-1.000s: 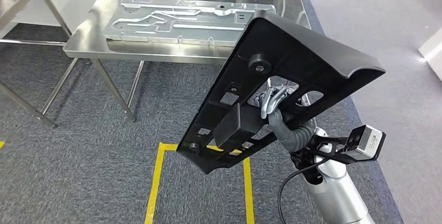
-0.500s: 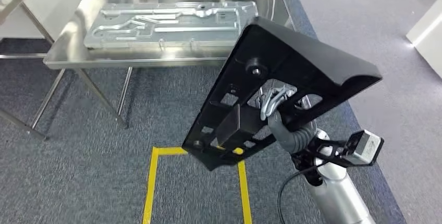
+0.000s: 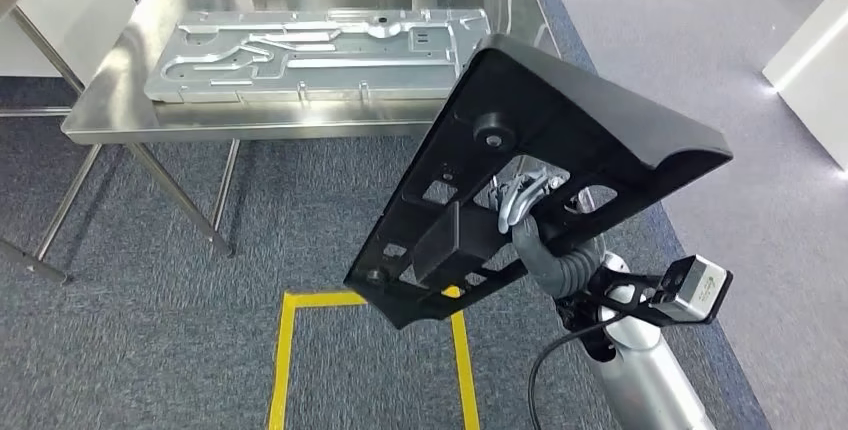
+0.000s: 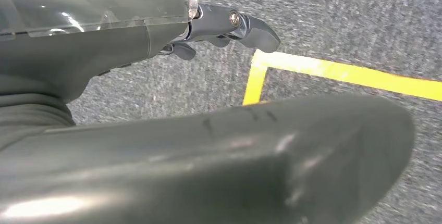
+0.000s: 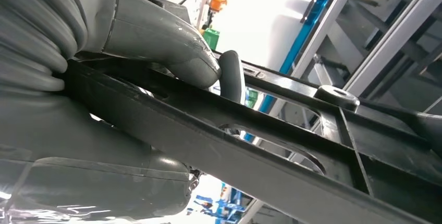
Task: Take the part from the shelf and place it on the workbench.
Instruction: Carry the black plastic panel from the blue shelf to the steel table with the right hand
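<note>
1. Fingers of the right hand were hooked through an opening near the middle of the black part, closed round a rib of it; in the right wrist view the thick thumb lay pressed on the part's dark frame with a darker finger curled over the rib just beyond.
2. The part stood tilted above that hand, its far edge raised toward the workbench and its near corner hanging low over the floor, touching nothing else.
3. By its look the part was a stiff moulded panel, ribbed and pierced with cutouts, probably fairly light for its spread but awkward: held at one inner point, it would tend to swing or twist about the grip. The smooth plastic could slip, so the ribs round the central opening seemed the sound place to hold, as taken.
4. The left hand hung by the robot's side over the carpet, fingers held out open, nearly straight, holding nothing that I could see.
5. Farther out from the right hand, ahead and to its left, the steel workbench carried a flat metal plate, well apart from the part.
6. Below the held part ran yellow floor tape on grey carpet.
</note>
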Robot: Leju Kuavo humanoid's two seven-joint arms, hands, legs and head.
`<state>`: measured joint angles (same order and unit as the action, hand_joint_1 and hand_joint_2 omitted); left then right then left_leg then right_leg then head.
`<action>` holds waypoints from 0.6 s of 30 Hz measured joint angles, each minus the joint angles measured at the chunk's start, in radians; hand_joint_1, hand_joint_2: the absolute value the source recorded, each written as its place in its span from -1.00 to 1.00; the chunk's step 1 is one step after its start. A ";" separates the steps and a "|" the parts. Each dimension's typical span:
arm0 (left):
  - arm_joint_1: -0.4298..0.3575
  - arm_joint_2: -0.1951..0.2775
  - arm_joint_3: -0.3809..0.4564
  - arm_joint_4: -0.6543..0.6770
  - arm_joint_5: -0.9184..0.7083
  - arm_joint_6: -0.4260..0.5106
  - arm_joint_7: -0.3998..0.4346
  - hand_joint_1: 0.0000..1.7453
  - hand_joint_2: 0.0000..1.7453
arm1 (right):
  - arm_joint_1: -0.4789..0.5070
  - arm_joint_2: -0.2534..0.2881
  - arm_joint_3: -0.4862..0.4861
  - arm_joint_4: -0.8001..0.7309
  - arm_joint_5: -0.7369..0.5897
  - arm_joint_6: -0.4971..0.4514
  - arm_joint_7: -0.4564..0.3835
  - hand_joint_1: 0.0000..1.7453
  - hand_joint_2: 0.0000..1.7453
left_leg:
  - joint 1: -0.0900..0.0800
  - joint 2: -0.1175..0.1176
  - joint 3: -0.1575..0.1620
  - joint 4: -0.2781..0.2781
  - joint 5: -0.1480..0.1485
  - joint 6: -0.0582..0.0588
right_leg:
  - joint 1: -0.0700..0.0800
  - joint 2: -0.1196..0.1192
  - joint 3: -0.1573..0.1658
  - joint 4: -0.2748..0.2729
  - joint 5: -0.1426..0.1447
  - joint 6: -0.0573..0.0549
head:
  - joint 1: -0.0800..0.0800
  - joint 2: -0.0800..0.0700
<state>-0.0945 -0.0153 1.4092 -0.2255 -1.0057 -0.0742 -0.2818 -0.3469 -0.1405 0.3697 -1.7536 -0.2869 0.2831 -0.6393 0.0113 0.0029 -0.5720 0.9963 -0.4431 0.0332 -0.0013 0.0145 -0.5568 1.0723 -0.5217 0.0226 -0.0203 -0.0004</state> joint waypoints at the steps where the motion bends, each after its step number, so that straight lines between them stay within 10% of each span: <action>1: 0.000 0.000 0.000 0.000 0.000 0.000 0.000 -1.00 -1.00 | 0.000 0.000 0.000 0.000 0.001 -0.001 0.000 1.00 1.00 | 0.000 0.000 0.005 -0.001 -0.004 0.003 | -0.003 -0.003 -0.034 0.062 -0.027 0.005 | 0.000 0.000; 3: 0.000 0.000 0.000 0.000 -0.001 0.000 0.000 -1.00 -1.00 | 0.004 0.000 0.002 0.000 0.004 -0.004 -0.001 1.00 1.00 | 0.000 0.001 0.012 0.000 -0.013 0.005 | -0.007 -0.005 -0.120 0.191 -0.072 0.011 | 0.000 0.000; 5: 0.001 0.000 0.000 0.000 -0.001 0.000 0.000 -1.00 -1.00 | 0.008 0.000 0.004 0.001 0.007 -0.007 -0.001 1.00 1.00 | 0.000 0.001 0.026 0.000 -0.025 0.003 | -0.011 -0.007 -0.156 0.208 -0.046 0.013 | 0.000 0.000; 9: 0.000 0.000 0.000 0.000 -0.002 0.000 -0.001 -1.00 -1.00 | 0.008 -0.002 0.005 0.001 0.009 -0.011 -0.002 1.00 1.00 | -0.002 0.002 0.065 -0.001 -0.056 -0.012 | -0.006 -0.020 -0.080 -0.031 0.101 -0.004 | 0.000 0.000; 14: -0.002 0.000 -0.001 0.000 -0.002 -0.001 -0.002 -1.00 -1.00 | 0.009 -0.003 0.006 0.001 0.012 -0.012 -0.003 1.00 1.00 | -0.002 0.007 0.073 0.030 -0.073 -0.039 | -0.003 -0.017 -0.049 -0.070 0.095 -0.037 | 0.000 0.000; 18: -0.004 0.000 -0.001 0.000 -0.003 -0.001 -0.003 -1.00 -1.00 | 0.010 -0.003 0.007 0.001 0.015 -0.014 -0.006 1.00 1.00 | 0.002 0.005 -0.062 0.249 -0.150 -0.050 | -0.001 -0.012 -0.019 -0.075 0.074 -0.052 | -0.001 0.000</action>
<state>-0.0982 -0.0157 1.4080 -0.2251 -1.0082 -0.0755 -0.2848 -0.3371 -0.1434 0.3771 -1.7529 -0.2714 0.2690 -0.6455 0.0131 0.0079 -0.6342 1.2454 -0.5926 -0.0170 -0.0025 0.0022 -0.5753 0.9972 -0.4476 -0.0294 -0.0210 -0.0004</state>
